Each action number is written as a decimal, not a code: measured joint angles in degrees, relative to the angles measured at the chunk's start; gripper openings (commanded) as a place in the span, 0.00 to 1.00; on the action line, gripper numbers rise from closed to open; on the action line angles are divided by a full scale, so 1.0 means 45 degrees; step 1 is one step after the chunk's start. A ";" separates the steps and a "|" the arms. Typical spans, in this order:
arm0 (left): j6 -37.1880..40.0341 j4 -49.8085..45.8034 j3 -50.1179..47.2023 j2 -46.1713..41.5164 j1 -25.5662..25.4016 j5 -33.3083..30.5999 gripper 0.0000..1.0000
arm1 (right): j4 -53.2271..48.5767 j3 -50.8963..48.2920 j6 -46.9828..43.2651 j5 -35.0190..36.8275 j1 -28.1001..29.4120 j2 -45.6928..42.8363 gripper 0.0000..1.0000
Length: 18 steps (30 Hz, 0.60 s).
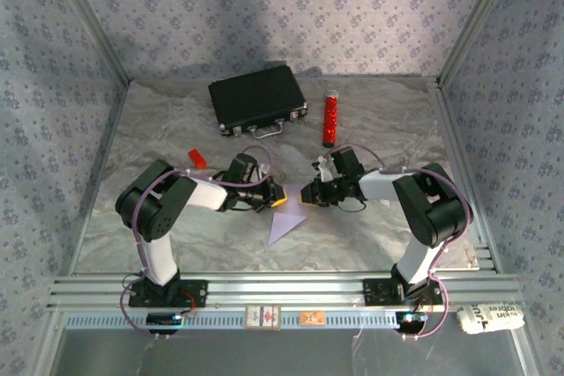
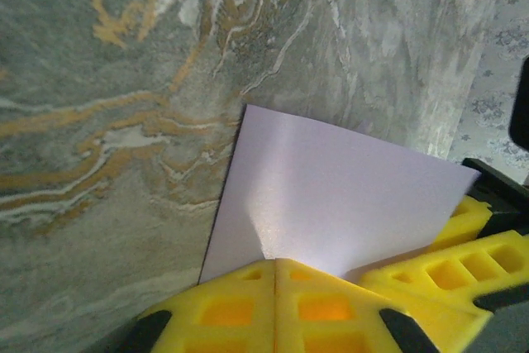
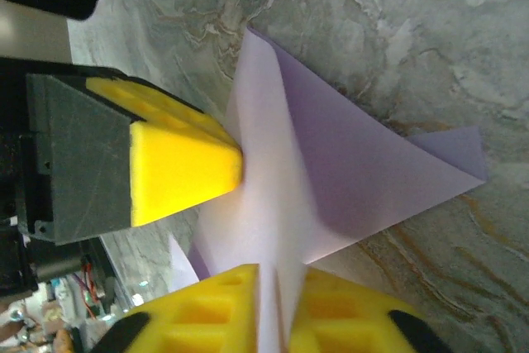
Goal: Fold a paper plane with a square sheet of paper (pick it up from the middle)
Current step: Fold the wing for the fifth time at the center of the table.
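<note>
The square sheet of paper [image 1: 286,224] is pale lilac, creased, and held up off the marbled table between both arms, with a pointed corner hanging toward the near edge. My left gripper [image 1: 280,198] is shut on its left part. In the left wrist view its yellow jaws [image 2: 277,266] meet, and the sheet [image 2: 331,196] rises out of the seam. My right gripper [image 1: 307,195] faces it from the right, closing on the same sheet. In the right wrist view a fold of the paper [image 3: 364,163] runs between its yellow jaws [image 3: 279,283]. The two grippers are close together.
A black case [image 1: 258,99] lies at the back of the table, with a red cylinder [image 1: 330,119] to its right. A small red block [image 1: 196,158] sits beside the left arm. Patterned walls enclose three sides. An aluminium rail [image 1: 282,288] runs along the near edge.
</note>
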 measured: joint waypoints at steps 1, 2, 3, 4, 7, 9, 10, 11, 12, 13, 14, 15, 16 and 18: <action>0.0010 0.0015 0.0005 -0.0019 0.0019 0.0029 0.17 | 0.0058 -0.0010 0.0092 0.0000 -0.0005 0.0000 0.08; -0.0015 0.0024 0.0005 -0.0073 0.0024 0.0053 0.21 | 0.0141 -0.0044 0.0243 0.0000 -0.0005 -0.0005 0.07; 0.0015 -0.0010 0.0010 -0.0170 0.0019 0.0068 0.26 | 0.0209 -0.0083 0.0403 0.0005 -0.0029 -0.0019 0.06; 0.0000 -0.0107 0.0010 -0.0287 0.0024 0.0029 0.30 | 0.0267 -0.0146 0.0597 0.0024 -0.0058 -0.0044 0.05; 0.0243 -0.0763 0.0005 -0.1005 0.0063 -0.0311 0.39 | 0.0544 -0.0491 0.1413 0.0102 -0.0219 -0.0306 0.05; 0.0617 -0.1394 0.0005 -0.1817 0.0107 -0.0661 0.41 | 0.0622 -0.0733 0.2123 0.0335 -0.0316 -0.0627 0.04; 0.0811 -0.1671 0.0010 -0.2171 0.0107 -0.0835 0.41 | 0.0641 -0.0797 0.2399 0.0457 -0.0350 -0.0767 0.04; 0.1151 -0.2050 0.0034 -0.2633 0.0102 -0.1049 0.40 | 0.0665 -0.0850 0.2730 0.0588 -0.0384 -0.0937 0.04; 0.1564 -0.2492 0.0097 -0.3065 0.0063 -0.1292 0.40 | 0.0724 -0.0908 0.3070 0.0719 -0.0398 -0.1117 0.04; 0.1957 -0.2919 0.0189 -0.3415 -0.0019 -0.1574 0.40 | 0.0792 -0.0962 0.3376 0.0865 -0.0398 -0.1282 0.04; 0.2424 -0.3385 0.0306 -0.3725 -0.0204 -0.1928 0.40 | 0.0840 -0.1005 0.3609 0.0952 -0.0398 -0.1418 0.04; 0.2914 -0.3803 0.0427 -0.4007 -0.0486 -0.2293 0.40 | 0.0874 -0.1035 0.3871 0.1054 -0.0398 -0.1564 0.03; 0.3468 -0.4221 0.0529 -0.4279 -0.0903 -0.2710 0.40 | 0.0889 -0.1035 0.4085 0.1132 -0.0398 -0.1666 0.04; 0.4367 -0.4872 0.0661 -0.4605 -0.1778 -0.3453 0.41 | 0.0933 -0.1035 0.4405 0.1200 -0.0398 -0.1753 0.04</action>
